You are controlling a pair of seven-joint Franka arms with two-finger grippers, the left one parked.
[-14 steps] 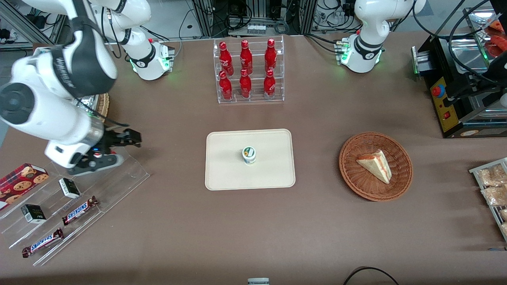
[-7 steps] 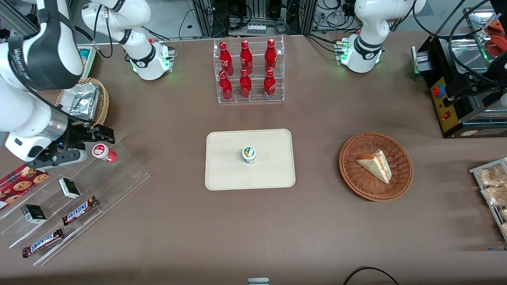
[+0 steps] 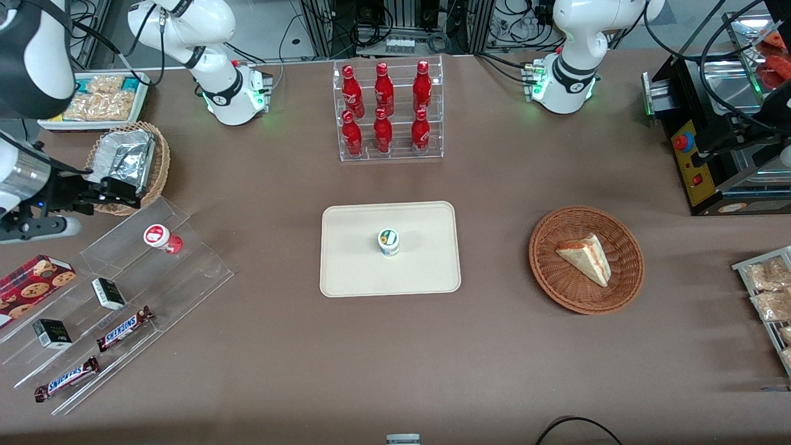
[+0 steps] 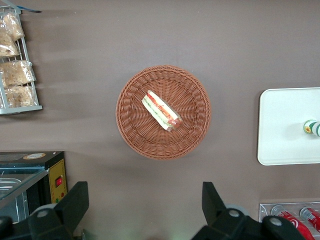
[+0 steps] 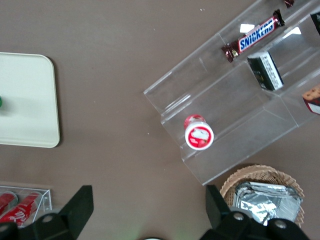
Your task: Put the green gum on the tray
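The green gum (image 3: pixel 389 241), a small white-lidded bottle with a green and white body, stands upright near the middle of the cream tray (image 3: pixel 352 272). Both also show in the left wrist view: the gum (image 4: pixel 312 128) on the tray (image 4: pixel 280 130). My gripper (image 3: pixel 120 190) is open and empty, far from the tray toward the working arm's end of the table, above the foil basket's edge. In the right wrist view my gripper (image 5: pixel 147 205) has its fingers wide apart over bare table, with one end of the tray (image 5: pixel 30 100) in sight.
A red-lidded gum bottle (image 3: pixel 162 238) stands on a clear acrylic stepped stand (image 3: pixel 185 272) with Snickers bars (image 3: pixel 123 327). A foil container (image 3: pixel 126 157) sits in a wicker basket. A cola bottle rack (image 3: pixel 387 111) and a sandwich basket (image 3: pixel 586 259) flank the tray.
My gripper has moved away from the tray toward the working arm's end of the table, uncovering the red-lidded bottle, the foil basket and a snack tub. The green gum has not moved.
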